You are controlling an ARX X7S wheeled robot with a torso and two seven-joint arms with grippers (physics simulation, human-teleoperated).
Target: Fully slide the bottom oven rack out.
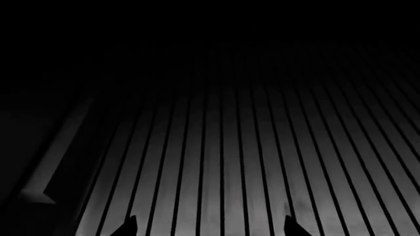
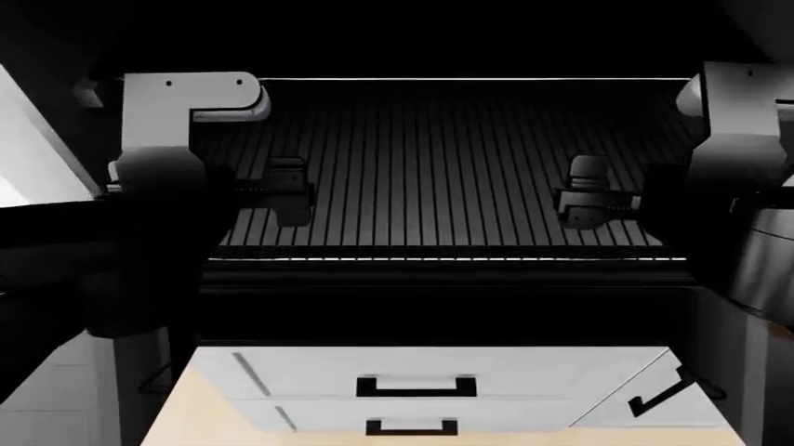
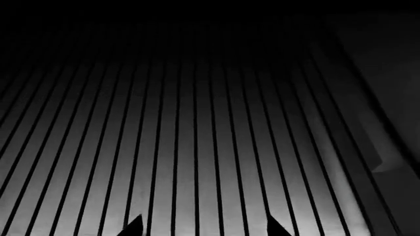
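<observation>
My left gripper [image 2: 288, 190] and right gripper [image 2: 583, 204] hover over the bottom oven rack [image 2: 447, 167], fingers spread wide, holding nothing; the rack spans the oven cavity, its front rail [image 2: 447, 257] nearest me; risk: fingertips [image 1: 129, 227] slipping between wires or missing the rail; the drawers [image 2: 416, 386] below leave room to pull outward.

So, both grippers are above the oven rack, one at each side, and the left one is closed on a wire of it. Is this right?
Not quite. The left gripper is not closed on a wire: the left wrist view shows its two fingertips spread apart, with several wires of the bottom oven rack between them. The rest stands: in the head view both it and the right gripper are over the rack, one at each side.
</observation>
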